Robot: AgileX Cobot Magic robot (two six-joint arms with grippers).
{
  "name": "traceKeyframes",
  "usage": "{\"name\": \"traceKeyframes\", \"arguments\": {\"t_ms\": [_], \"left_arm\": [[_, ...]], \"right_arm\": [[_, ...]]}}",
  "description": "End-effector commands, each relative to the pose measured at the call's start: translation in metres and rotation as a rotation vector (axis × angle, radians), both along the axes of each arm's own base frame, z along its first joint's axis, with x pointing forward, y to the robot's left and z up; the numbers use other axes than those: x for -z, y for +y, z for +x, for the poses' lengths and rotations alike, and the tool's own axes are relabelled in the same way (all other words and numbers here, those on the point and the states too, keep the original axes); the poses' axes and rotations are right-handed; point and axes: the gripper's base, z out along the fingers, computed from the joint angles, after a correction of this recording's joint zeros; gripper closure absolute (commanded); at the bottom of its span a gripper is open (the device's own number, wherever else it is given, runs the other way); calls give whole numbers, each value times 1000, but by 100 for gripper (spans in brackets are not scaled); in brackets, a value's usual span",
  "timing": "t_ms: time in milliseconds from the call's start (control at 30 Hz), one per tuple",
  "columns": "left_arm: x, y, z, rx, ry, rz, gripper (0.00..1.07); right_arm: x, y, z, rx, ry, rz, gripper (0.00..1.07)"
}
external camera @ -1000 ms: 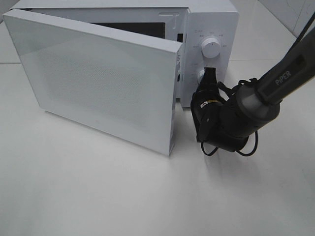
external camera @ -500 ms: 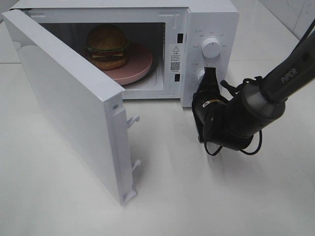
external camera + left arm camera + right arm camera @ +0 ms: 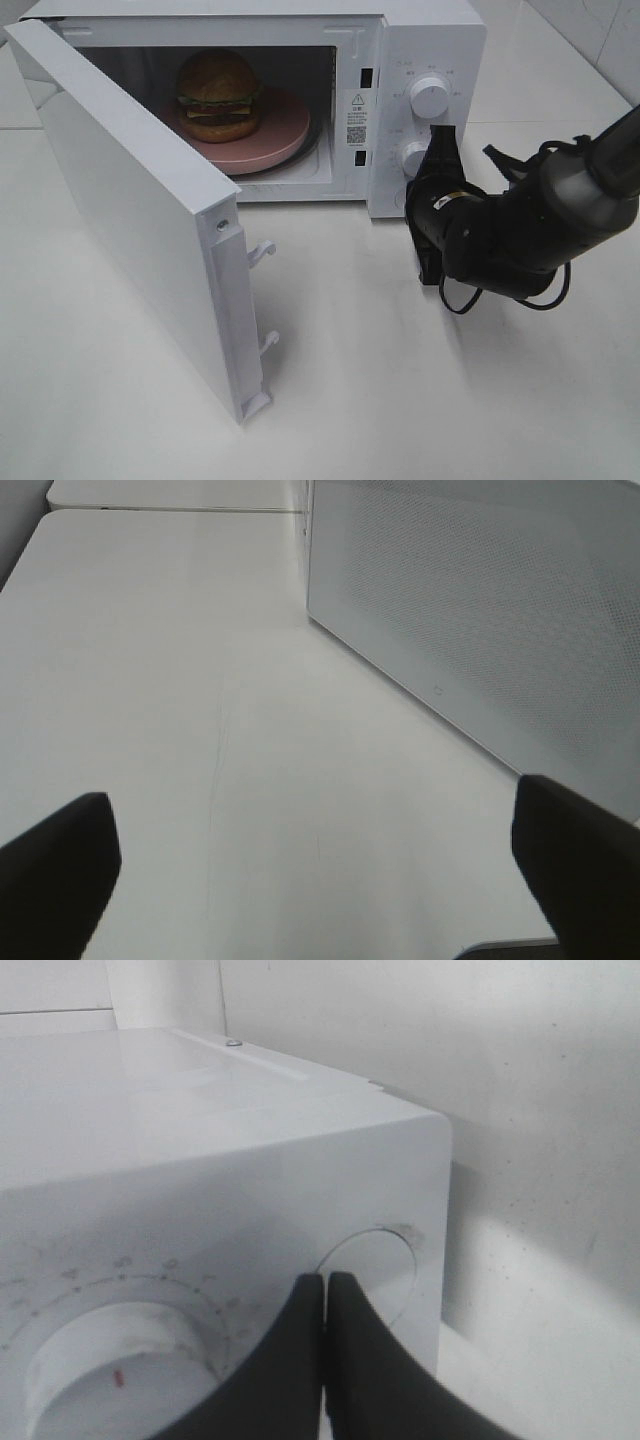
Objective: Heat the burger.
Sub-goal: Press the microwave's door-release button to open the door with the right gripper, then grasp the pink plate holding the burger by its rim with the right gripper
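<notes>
The burger [image 3: 218,95] sits on a pink plate [image 3: 285,140] inside the white microwave [image 3: 430,40]. Its golden bun, lettuce and dark filling show. The microwave's door [image 3: 130,210] stands swung wide to the left. My right gripper [image 3: 443,132] is shut on nothing, its tip just right of the lower knob [image 3: 413,158] on the control panel. In the right wrist view the closed fingers [image 3: 300,1370] point at a round disc [image 3: 372,1265] beside a dial [image 3: 90,1375] with a red mark. My left gripper [image 3: 312,805] is open over bare table, facing the door's outer face [image 3: 480,610].
The upper knob [image 3: 430,95] sits above the right gripper. Two door latch hooks [image 3: 262,250] stick out from the open door's edge. The white table [image 3: 400,400] spreads in front of the microwave. A cable loops under the right wrist [image 3: 455,300].
The door went from partly open to wide open, uncovering the burger and plate. My right gripper drew up and to the right, from the panel's lower part to beside the lower knob.
</notes>
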Motion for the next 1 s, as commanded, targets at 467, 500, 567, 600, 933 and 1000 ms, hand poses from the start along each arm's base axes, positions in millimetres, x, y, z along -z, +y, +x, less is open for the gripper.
{"name": "traceKeyframes", "arguments": {"t_ms": [467,500,567,600,933,1000], "left_arm": [[-1,0,0,-2,-15,-3,7],[-1,0,0,-2,-15,-3,7],[-1,0,0,-2,-15,-3,7],[-1,0,0,-2,-15,-3,7],[-1,0,0,-2,-15,-3,7],[-1,0,0,-2,-15,-3,7]], "right_arm": [[-31,-13,-54,-357,192,-263,107],[-33,-13,-57,-379,197,-275,107],[-38,-12,-61,-436,216,-304,107],[-38,-12,-61,-436,216,-304,107],[-61,-8,-81,-795,238,-523,106],[-63,-8,-83,-827,237,-541,106]]}}
